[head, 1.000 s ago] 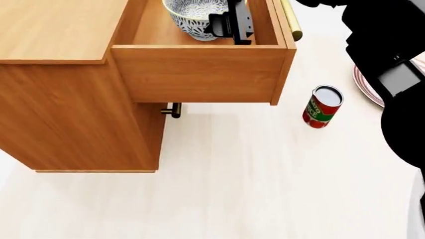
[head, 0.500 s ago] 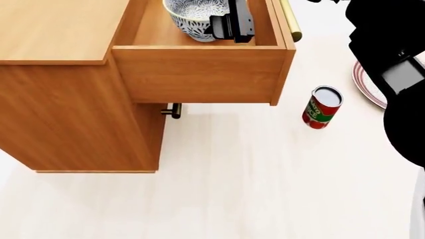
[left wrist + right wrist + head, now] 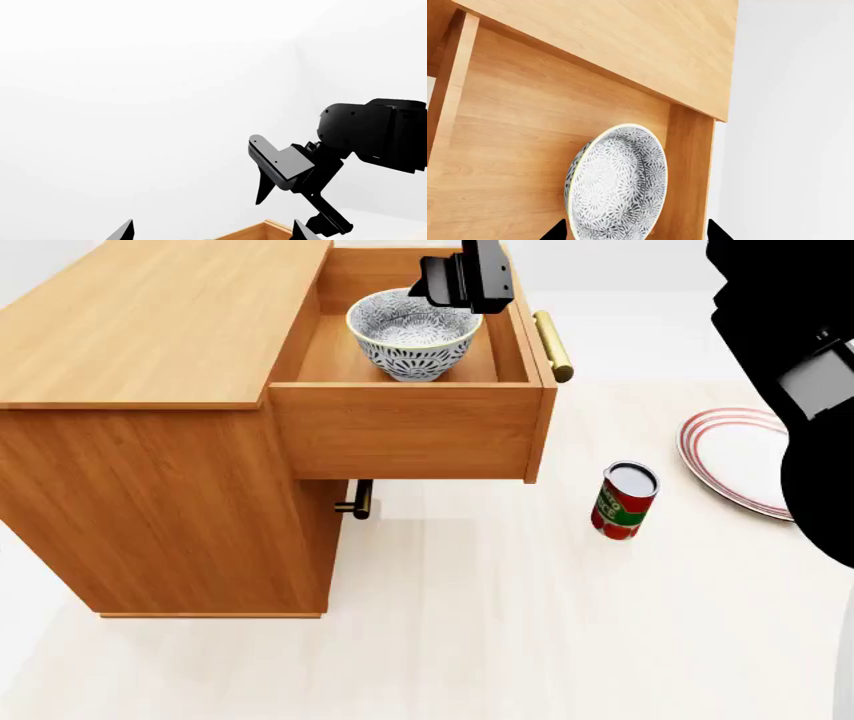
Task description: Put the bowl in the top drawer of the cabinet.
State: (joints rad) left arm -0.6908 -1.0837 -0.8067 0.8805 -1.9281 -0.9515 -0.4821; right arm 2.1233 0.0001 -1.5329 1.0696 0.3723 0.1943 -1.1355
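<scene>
The speckled bowl [image 3: 414,335] stands upright inside the pulled-out top drawer [image 3: 400,430] of the cabinet [image 3: 160,320]. My right gripper [image 3: 467,280] hangs just above the bowl's far rim, open. In the right wrist view the bowl [image 3: 617,185] lies on the drawer floor between the spread tips of the right gripper [image 3: 635,232], which stand apart from its sides. The left gripper [image 3: 210,231] is open and empty, facing a white wall, with a corner of the wooden drawer [image 3: 260,232] below it. My left arm is out of the head view.
The drawer's brass bar handle [image 3: 553,345] juts toward the right. A smaller lower handle [image 3: 354,502] sits under the drawer. A red can [image 3: 625,500] and a red-rimmed plate [image 3: 734,460] rest on the pale floor at the right, beneath my black right arm [image 3: 801,360].
The head view has shifted, showing more of the cabinet top and the plate. My right gripper has lifted off the bowl's rim; the bowl stays in the drawer.
</scene>
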